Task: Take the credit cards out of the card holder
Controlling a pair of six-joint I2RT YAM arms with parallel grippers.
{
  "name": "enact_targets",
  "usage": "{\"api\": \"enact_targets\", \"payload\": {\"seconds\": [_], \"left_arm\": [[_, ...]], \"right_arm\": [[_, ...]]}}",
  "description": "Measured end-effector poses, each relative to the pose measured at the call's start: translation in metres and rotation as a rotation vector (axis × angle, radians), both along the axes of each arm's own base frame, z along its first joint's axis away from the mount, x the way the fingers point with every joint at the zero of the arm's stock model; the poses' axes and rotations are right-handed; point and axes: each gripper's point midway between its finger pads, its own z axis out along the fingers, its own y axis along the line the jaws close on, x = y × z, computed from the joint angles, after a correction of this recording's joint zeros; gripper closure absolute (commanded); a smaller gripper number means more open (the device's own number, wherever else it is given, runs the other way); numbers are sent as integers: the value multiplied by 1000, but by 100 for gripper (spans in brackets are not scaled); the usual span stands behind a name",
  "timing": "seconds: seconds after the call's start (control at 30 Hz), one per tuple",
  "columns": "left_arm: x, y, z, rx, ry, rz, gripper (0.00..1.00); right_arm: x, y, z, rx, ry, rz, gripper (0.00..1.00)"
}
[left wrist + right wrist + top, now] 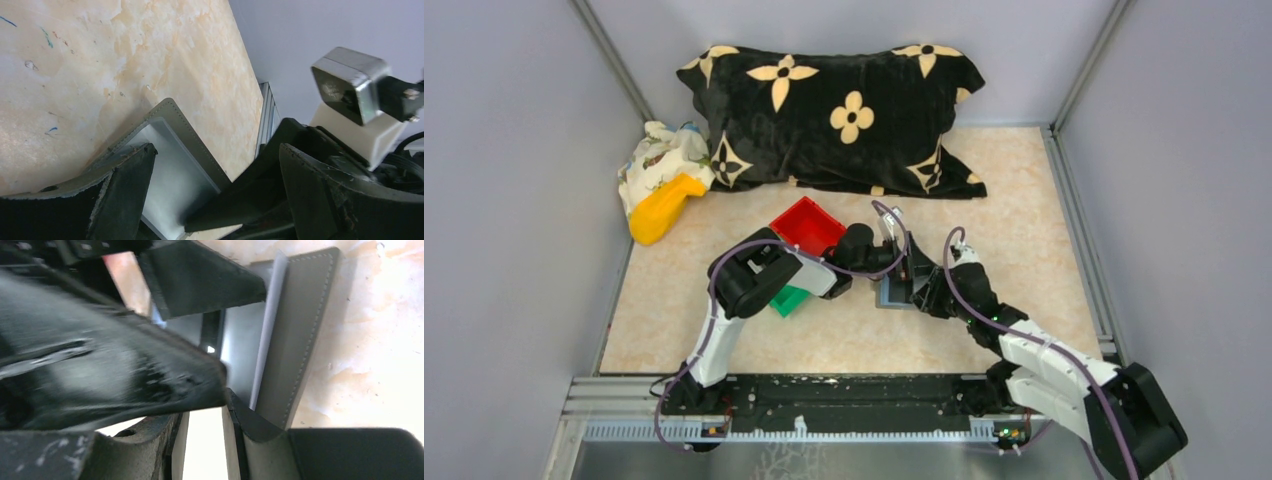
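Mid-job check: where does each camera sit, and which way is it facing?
Top external: above and behind the bases, looking down the table toward the pillow; both arms show, meeting over the card holder.
Left wrist: on the left arm, looking past the open left gripper at the card holder.
Right wrist: on the right arm, looking past the right gripper at its stitched edge.
Shared: both wrist views show the card holder.

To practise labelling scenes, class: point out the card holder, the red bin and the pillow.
card holder (172, 172), left wrist view, pale inner face.
red bin (809, 224), top external view, bare inside.
pillow (824, 135), top external view, black fabric near its middle.
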Motion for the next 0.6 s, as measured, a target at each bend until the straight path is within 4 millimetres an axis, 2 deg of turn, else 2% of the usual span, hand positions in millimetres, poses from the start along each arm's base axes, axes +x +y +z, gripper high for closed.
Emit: {"api": "enact_targets", "payload": {"seconds": [0.2,0.6], "left_arm": [[-2,4,0,5,5,0,0],[-2,8,-1,81,-5,-33,0]], "right_arm": [[2,-1,-17,-16,30,-15,62],[6,4,-17,21,-4,-17,59]]}}
